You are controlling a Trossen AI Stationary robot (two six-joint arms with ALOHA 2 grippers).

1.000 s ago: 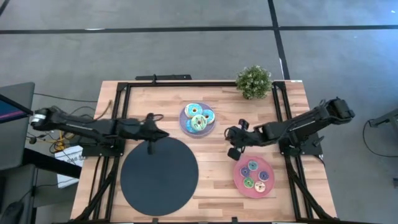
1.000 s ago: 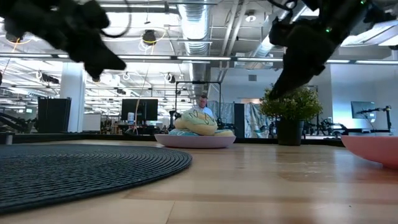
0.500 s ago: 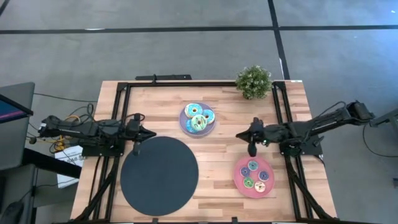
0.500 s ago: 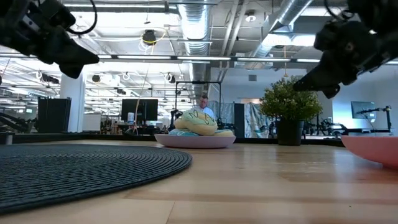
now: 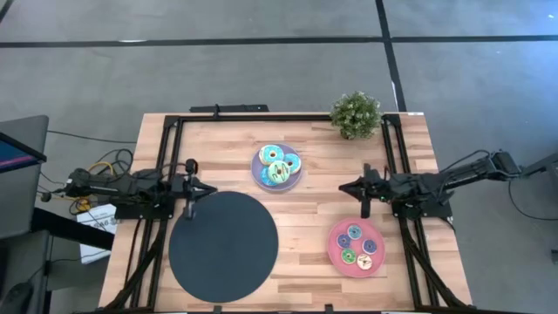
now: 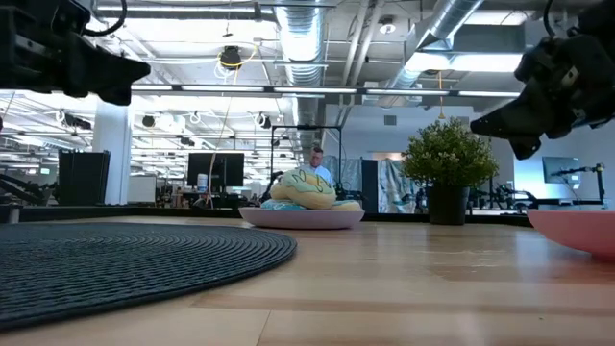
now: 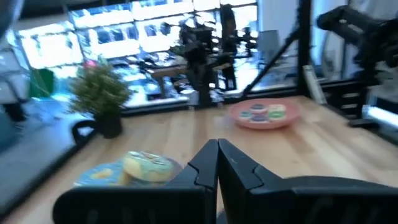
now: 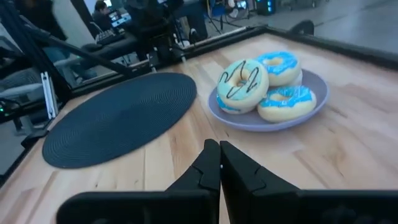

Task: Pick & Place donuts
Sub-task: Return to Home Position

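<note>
Now, donuts (image 5: 278,166) are lying plated, well apart from left gripper (image 5: 207,187) and right gripper (image 5: 346,186), both pinched closed, empty, sitting farther retracted than before.

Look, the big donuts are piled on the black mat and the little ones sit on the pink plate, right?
Not quite. The big donuts are piled on the purple plate, not on the black mat. The high view shows this. The little ones do sit on the pink plate, just as you said.
</note>
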